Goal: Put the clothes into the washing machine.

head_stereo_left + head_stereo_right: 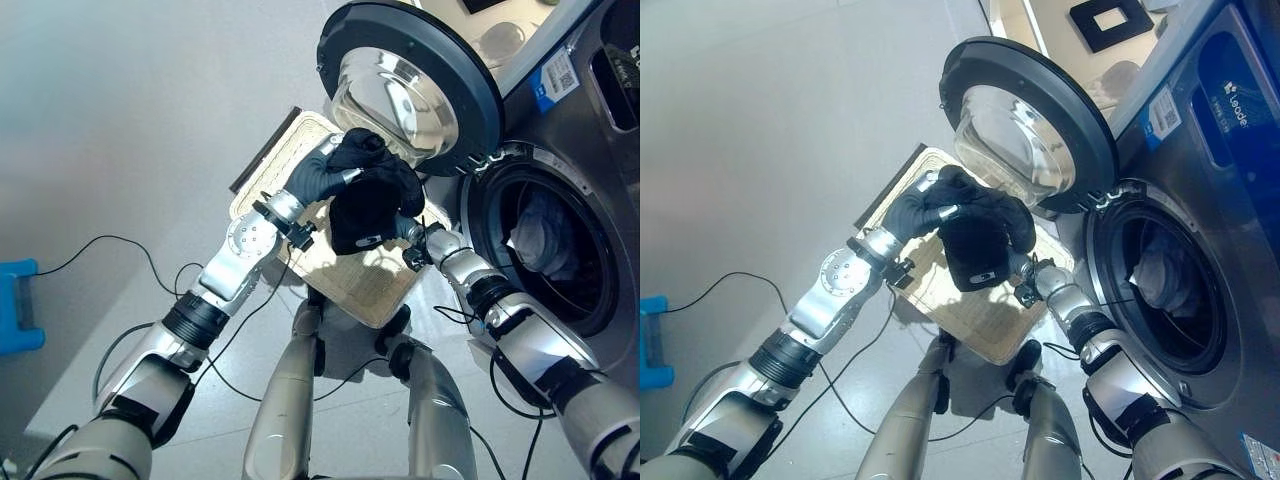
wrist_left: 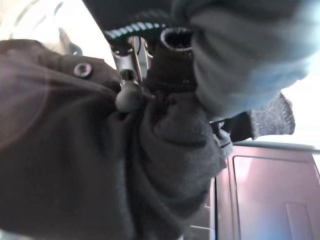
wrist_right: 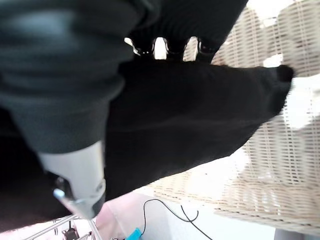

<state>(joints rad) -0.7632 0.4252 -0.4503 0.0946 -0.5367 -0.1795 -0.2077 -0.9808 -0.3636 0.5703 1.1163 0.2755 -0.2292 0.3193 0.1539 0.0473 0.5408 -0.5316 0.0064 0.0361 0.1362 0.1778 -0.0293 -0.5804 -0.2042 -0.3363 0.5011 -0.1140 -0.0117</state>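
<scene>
Both robot hands [image 1: 340, 175] grip black garment [image 1: 365, 215] | wicker basket [image 1: 375, 285] below | washer door [image 1: 415, 85] open

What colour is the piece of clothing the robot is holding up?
The garment is black, clearest in the left eye view.

Washing machine [image 1: 1200, 200] labels; print seemingly illegible

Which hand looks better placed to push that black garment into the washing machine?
Probably the right hand. It grips the black garment on the side nearest the open drum, so its path in looks shorter. The left hand holds the garment's top, over the wicker basket, farther away.
</scene>
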